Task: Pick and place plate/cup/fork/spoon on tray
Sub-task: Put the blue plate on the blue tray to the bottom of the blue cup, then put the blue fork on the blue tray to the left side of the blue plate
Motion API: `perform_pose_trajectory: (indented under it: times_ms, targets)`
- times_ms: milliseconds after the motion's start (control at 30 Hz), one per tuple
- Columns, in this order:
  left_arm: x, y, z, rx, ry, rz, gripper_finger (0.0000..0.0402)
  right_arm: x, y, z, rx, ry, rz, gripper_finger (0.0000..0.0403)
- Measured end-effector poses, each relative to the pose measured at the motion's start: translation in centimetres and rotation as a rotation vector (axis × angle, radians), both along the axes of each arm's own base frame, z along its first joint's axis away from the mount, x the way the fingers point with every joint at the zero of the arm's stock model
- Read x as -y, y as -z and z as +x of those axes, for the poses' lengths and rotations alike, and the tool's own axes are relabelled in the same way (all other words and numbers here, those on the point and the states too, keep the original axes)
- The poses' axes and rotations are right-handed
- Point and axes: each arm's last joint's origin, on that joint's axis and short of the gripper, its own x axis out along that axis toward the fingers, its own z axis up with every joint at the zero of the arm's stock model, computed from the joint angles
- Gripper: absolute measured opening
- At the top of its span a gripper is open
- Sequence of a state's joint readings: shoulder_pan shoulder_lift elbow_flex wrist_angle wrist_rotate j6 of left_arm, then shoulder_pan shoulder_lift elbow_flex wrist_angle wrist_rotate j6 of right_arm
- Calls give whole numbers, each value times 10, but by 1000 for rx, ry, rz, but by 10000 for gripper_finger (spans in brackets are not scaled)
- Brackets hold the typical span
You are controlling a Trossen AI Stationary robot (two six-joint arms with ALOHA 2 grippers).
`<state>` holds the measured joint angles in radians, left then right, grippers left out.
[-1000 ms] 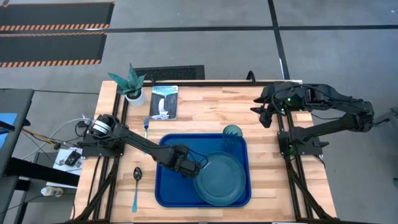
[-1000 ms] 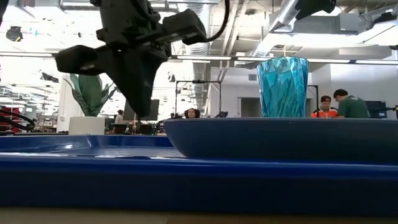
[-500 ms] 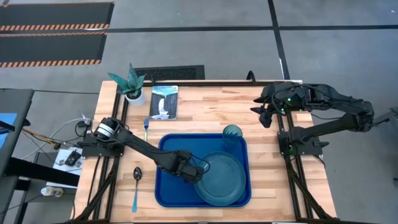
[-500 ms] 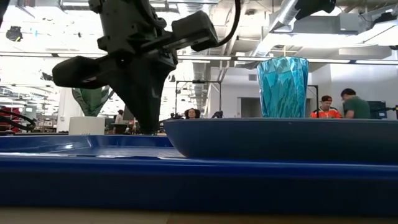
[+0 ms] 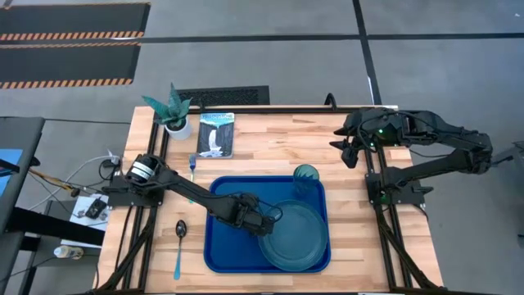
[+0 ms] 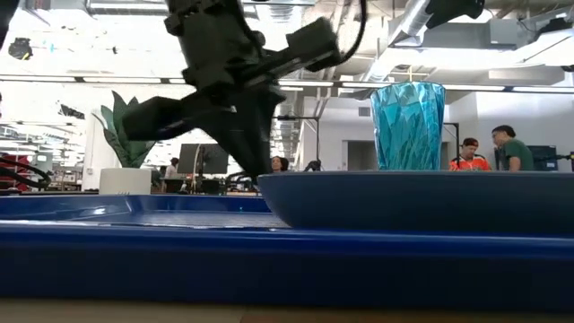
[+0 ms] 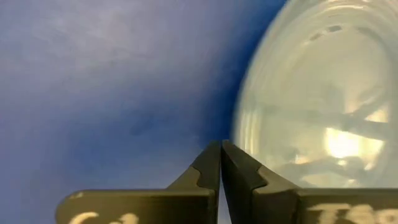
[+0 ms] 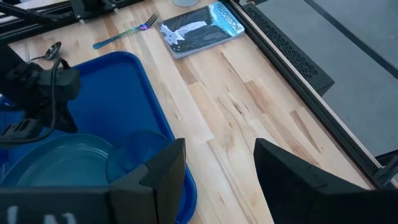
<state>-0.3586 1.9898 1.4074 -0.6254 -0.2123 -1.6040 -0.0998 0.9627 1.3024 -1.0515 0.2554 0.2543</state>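
The dark-teal plate (image 5: 296,238) lies flat on the blue tray (image 5: 219,246), in its right half. The teal cup (image 5: 305,174) stands upright in the tray's far right corner. My left gripper (image 5: 262,220) is shut and low over the tray, its tips at the plate's left rim. The fork (image 5: 192,168) lies on the table beyond the tray's far left corner. The spoon (image 5: 179,244) lies on the table left of the tray. My right gripper (image 5: 348,152) is open and empty, raised over the table's far right. My left gripper has its shut fingertips (image 7: 221,155) against the outside of the plate's left rim (image 7: 239,127). The fingers slant down from the table's left side, tips just above the tray floor. The plate stays flat on the tray.
A white pot with a teal plant (image 5: 175,115) and a picture booklet (image 5: 216,134) sit at the table's far left. Bare wood lies right of the tray and beyond it.
My left gripper has moved toward the table's right edge, low over the tray, staying shut. The plate has slid a little to the right along the tray floor, still flat.
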Motion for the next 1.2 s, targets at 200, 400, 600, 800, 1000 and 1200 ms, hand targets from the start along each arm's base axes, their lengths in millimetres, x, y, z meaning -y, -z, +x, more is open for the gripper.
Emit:
perform_pose_trajectory:
  times_ms: [200,400,600,800,1000,1200]
  targets:
    - [-4,3,1,-17,28,16,0,0,0,1,7,0,-1,214]
    - [-12,3,3,-32,64,32,0,0,-1,1,13,0,-1,214]
    - [-19,-11,-4,-60,88,23,0,0,-1,1,13,0,-1,214]
    - [-29,-39,-18,-76,139,52,0,0,-1,1,13,0,-1,214]
    - [-37,-62,-44,-180,148,88,27,0,-1,1,14,0,-1,214]
    - [-46,-76,-75,-388,162,147,124,0,-1,1,15,0,-1,214]
